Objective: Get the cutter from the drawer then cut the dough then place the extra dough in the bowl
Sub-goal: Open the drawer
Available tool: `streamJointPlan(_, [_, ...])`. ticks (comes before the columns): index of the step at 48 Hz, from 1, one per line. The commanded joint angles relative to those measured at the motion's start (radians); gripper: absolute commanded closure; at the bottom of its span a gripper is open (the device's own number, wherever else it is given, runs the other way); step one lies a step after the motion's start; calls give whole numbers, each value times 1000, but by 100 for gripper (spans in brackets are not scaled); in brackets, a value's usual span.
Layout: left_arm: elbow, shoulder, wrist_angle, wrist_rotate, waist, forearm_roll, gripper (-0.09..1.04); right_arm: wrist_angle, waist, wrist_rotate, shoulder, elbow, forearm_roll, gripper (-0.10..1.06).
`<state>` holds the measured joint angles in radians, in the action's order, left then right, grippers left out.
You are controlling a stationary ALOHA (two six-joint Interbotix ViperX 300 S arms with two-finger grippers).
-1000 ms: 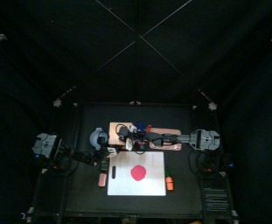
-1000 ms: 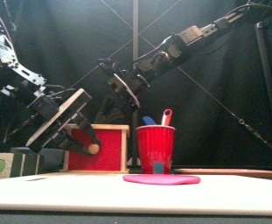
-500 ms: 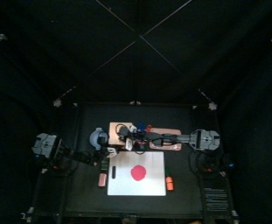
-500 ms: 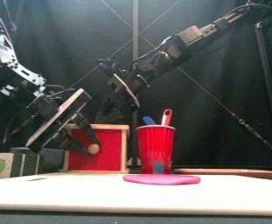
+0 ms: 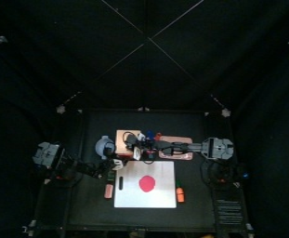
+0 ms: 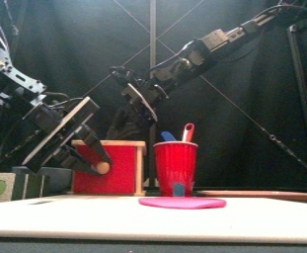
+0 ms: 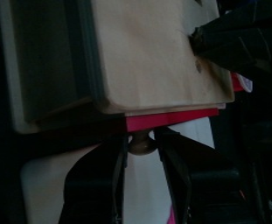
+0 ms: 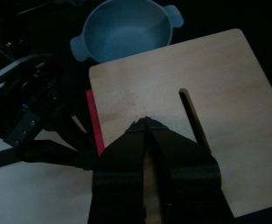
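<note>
On the pale wooden box, your left end effector pinches the knob of the red drawer; the right end effector, pressed together, rests on the top. Pull straight out: the unseen cutter presumably lies inside.

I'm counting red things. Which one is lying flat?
The dough, a flat disc on the white board. The cup stands upright, and the drawer front stands on edge in its wooden box.
</note>
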<state>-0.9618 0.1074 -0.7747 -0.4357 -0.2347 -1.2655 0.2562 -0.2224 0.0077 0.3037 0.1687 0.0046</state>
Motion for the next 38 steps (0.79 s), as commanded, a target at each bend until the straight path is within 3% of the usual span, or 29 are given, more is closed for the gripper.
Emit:
streamJointPlan(1, [6, -6, 12, 3, -17, -3, 38, 8, -3, 2, -6, -2, 2, 94])
streamJointPlan(38, [8, -21, 23, 2, -80, -6, 38, 8, -5, 2, 2, -3, 5, 94])
